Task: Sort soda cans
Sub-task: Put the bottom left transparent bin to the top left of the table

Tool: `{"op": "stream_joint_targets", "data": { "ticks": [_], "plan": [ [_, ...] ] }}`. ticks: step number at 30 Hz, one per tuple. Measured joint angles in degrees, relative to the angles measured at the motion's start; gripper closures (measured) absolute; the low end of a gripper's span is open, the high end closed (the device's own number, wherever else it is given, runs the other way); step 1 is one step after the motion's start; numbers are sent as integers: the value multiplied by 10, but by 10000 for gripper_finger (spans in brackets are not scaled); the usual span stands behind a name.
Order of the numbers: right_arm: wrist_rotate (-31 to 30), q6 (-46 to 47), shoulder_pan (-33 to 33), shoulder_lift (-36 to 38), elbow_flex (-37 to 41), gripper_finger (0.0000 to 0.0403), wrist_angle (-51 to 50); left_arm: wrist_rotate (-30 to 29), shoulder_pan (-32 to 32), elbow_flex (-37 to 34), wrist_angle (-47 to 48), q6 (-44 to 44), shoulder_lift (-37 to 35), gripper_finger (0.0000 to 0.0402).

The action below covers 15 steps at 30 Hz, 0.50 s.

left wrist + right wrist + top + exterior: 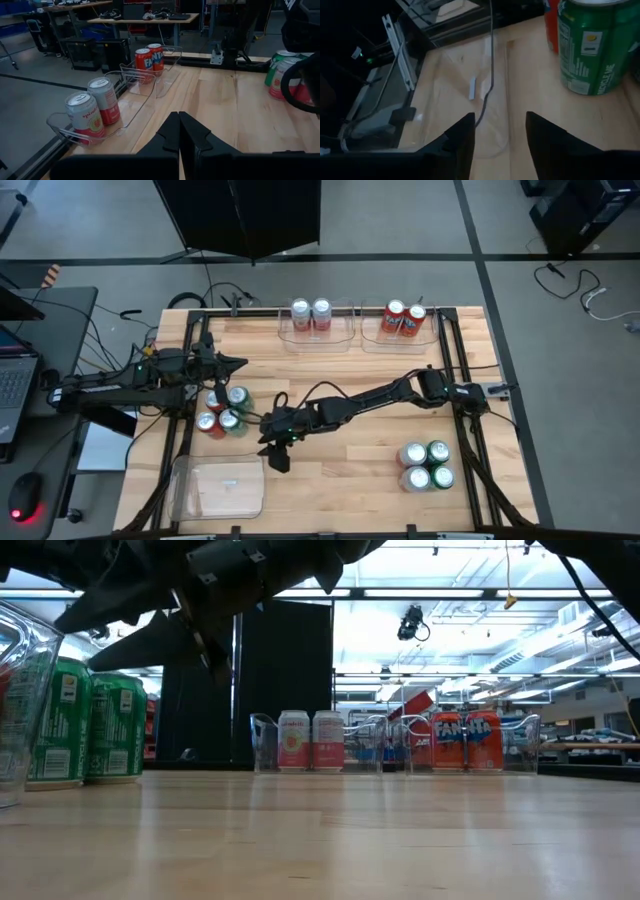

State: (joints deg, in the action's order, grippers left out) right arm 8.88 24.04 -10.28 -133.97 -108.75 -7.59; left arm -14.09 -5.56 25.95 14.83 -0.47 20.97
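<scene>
A cluster of green and red soda cans (pixel 225 410) stands upright at the table's left. My right gripper (pixel 277 458) hovers open just to the near right of it, next to an empty clear tray (pixel 220 485). In the right wrist view the fingers (pixel 500 122) have nothing between them, and a green can (pixel 592 45) and a red can (pixel 552 25) stand close by. My left gripper (pixel 240 362) waits shut, raised, at the far side of the cluster. Two silver-white cans (pixel 310 313) and two red cans (pixel 404 317) stand in far trays.
Green and silver-white cans (pixel 427 465) stand grouped at the near right. Two clear trays (pixel 318 332) (pixel 400 335) line the far edge. A dark frame rail (pixel 470 430) runs along the table's right side. Bare wood lies in the middle.
</scene>
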Motion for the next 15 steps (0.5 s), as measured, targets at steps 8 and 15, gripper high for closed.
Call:
{"op": "stream_joint_targets", "data": {
  "ticks": [8,15],
  "plan": [
    [6,-129,-1,46,0,300,-71,31,0,2,5,-11,2,401],
    [-101,-264,-11,146,14,396,-251,92,24,56,39,-14,51,401]
  ]
}}
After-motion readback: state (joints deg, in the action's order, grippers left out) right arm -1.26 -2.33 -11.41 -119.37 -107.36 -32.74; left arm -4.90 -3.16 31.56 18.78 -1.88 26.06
